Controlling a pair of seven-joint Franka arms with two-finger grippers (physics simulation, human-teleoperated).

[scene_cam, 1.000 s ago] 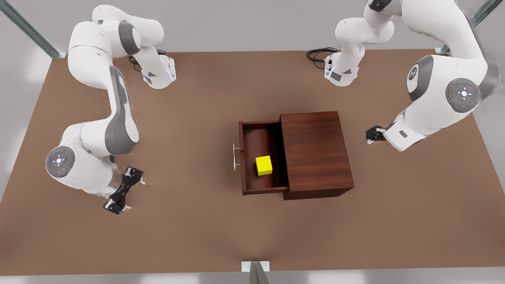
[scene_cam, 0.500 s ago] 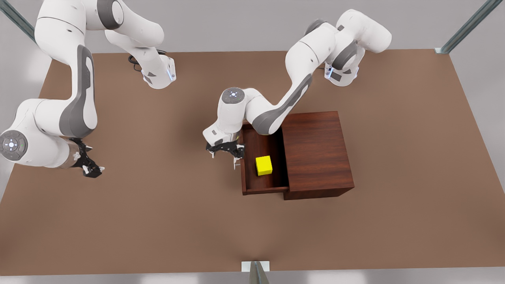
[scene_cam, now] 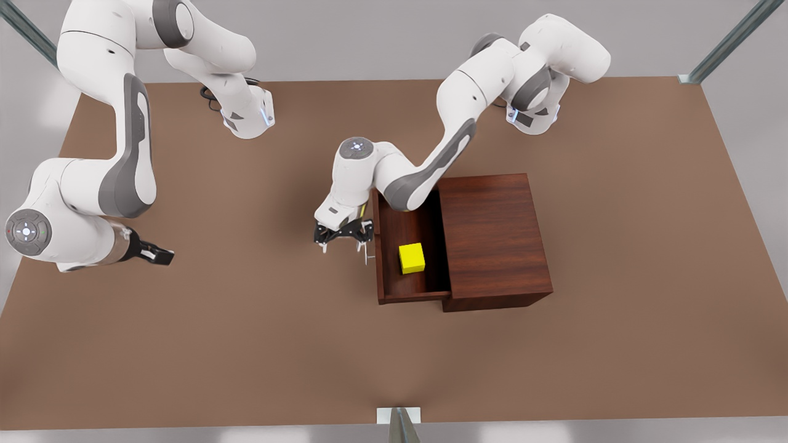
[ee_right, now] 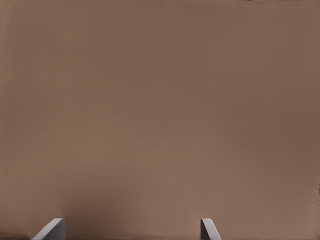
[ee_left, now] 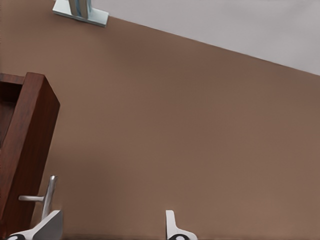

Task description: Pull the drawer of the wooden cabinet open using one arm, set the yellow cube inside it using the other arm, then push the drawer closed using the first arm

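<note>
Yellow cube (scene_cam: pixel 412 258) rests in open drawer (scene_cam: pixel 386 280); we set left gripper (scene_cam: pixel 342 241), fingers wide, beside silver handle (ee_left: pixel 47 196) to push. Right gripper (scene_cam: pixel 161 255) waits far off, fingers spread.

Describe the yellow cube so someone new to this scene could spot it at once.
On the brown table stands a dark wooden cabinet; its drawer is pulled open toward the front view's left. The yellow cube sits on the drawer's floor, the scene's only bright yellow thing.

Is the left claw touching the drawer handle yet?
Cannot tell. In the left wrist view, one finger of the open left claw overlaps the handle; neither contact nor gap shows plainly.
</note>
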